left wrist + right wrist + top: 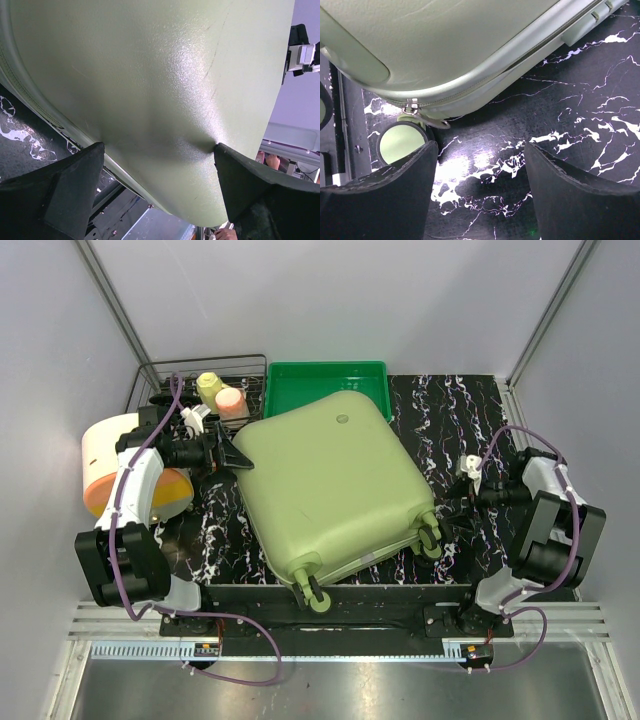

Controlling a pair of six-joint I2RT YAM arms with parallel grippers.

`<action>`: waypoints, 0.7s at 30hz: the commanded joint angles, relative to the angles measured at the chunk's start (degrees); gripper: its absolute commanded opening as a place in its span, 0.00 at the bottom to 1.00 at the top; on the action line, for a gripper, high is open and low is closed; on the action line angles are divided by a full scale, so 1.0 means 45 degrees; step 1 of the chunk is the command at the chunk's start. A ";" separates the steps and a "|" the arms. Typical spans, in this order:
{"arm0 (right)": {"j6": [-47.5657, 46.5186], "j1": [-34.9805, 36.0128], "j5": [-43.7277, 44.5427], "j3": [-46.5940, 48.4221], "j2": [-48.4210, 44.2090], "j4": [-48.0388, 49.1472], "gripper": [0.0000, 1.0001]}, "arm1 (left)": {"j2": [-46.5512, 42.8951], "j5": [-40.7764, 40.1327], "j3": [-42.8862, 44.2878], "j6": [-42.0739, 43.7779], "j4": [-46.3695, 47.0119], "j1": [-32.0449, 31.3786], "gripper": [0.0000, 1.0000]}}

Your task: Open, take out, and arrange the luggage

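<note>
luggage [335, 480]: lies flat and skewed in the middle of the table [480, 400], shell up, wheels toward the near edge, lid closed along its zip rim.
left gripper [236, 455]: at the far left corner of the luggage; jaws spread wide with the fingertips at or against the smooth shell, clasping nothing.
right gripper [480, 147]: low beside the near right corner of the luggage; jaws apart over bare table, nothing between them.
zip pull [427, 120]: hangs from the rim just above a wheel [402, 142], close to one finger of the right gripper but outside the gap.
step in hand: probably catching the zip pull to start opening; judged from where the right gripper sits.
how to do it well: shift the right gripper sideways until the small tab sits between the pads, and stay clear of the wheel. Close firmly on the tab alone, then draw it along the line of the rim, not away from it.
bracing: the left gripper looks placed to steady the shell; pressing there should stop the luggage sliding as the zip drags.
risk: the tab is thin and may slip out.
</note>
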 commanded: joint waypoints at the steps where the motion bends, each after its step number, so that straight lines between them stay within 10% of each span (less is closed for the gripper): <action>1: -0.2120 0.0327 0.0429 0.0168 0.0054 -0.3768 0.80 | 0.0158 -0.0938 -0.0053 0.0917 0.0862 -0.0059 0.93; 21: -0.0322 0.2671 0.0155 -0.0240 -0.0022 -0.3905 0.61 | 0.0158 -0.0997 0.0006 0.0994 0.0921 -0.0059 0.93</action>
